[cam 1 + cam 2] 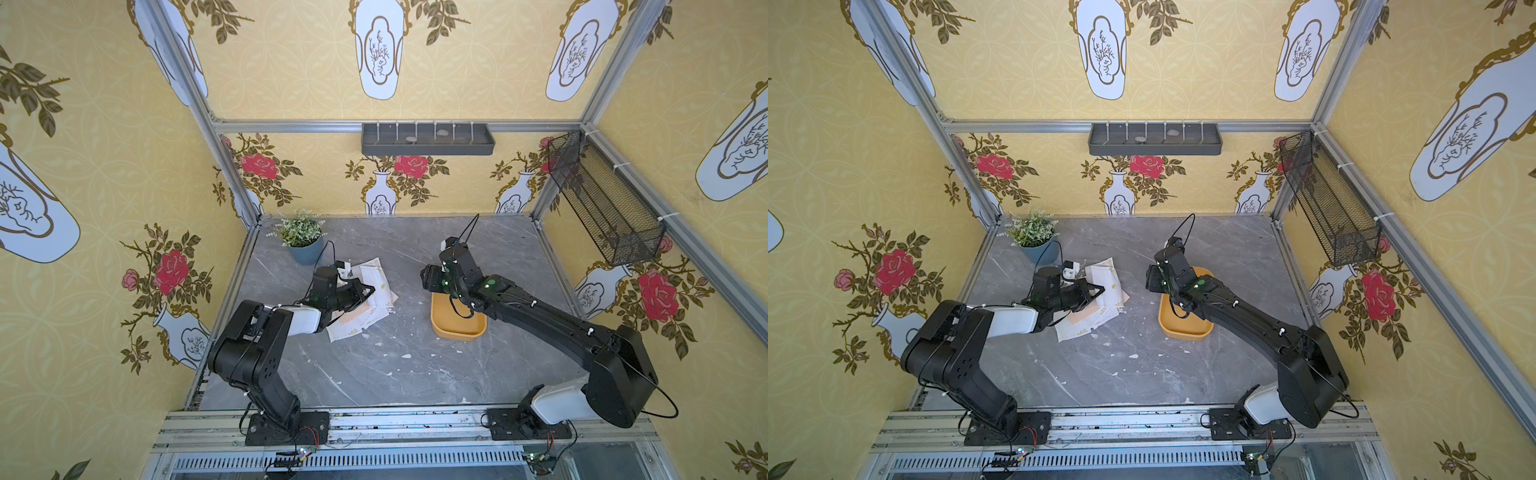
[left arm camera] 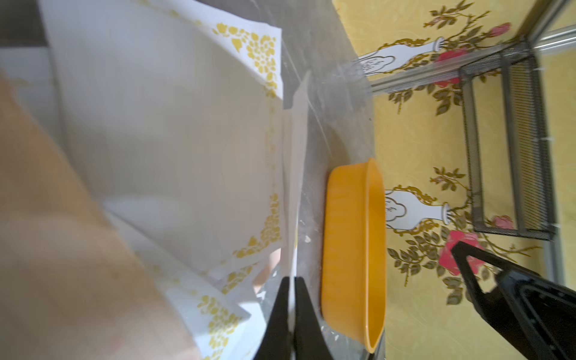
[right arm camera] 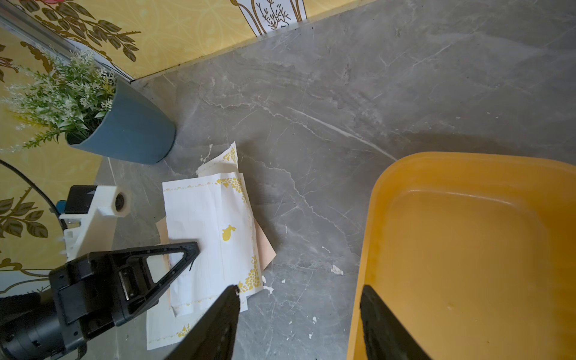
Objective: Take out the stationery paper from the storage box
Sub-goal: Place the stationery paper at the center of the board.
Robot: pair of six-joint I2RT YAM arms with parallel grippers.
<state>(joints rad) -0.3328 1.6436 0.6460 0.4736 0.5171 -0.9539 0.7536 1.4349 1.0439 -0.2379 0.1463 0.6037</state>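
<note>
Stationery paper (image 1: pixel 374 272) on the table (image 1: pixel 395 374), left of the storage box (image 1: pixel 457 334); potted plant (image 1: pixel 301 239) behind the stationery paper.

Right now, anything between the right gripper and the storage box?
Nothing visible. The right gripper hangs open over the rim of the storage box, whose visible floor is bare. The stationery paper lies piled on the table apart from it, under the left gripper, shut on one sheet.

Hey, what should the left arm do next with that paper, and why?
Probably open the left gripper and let go. It seems to pinch the edge of one sheet of the stationery paper right over the pile on the table, and the storage box already looks empty.
</note>
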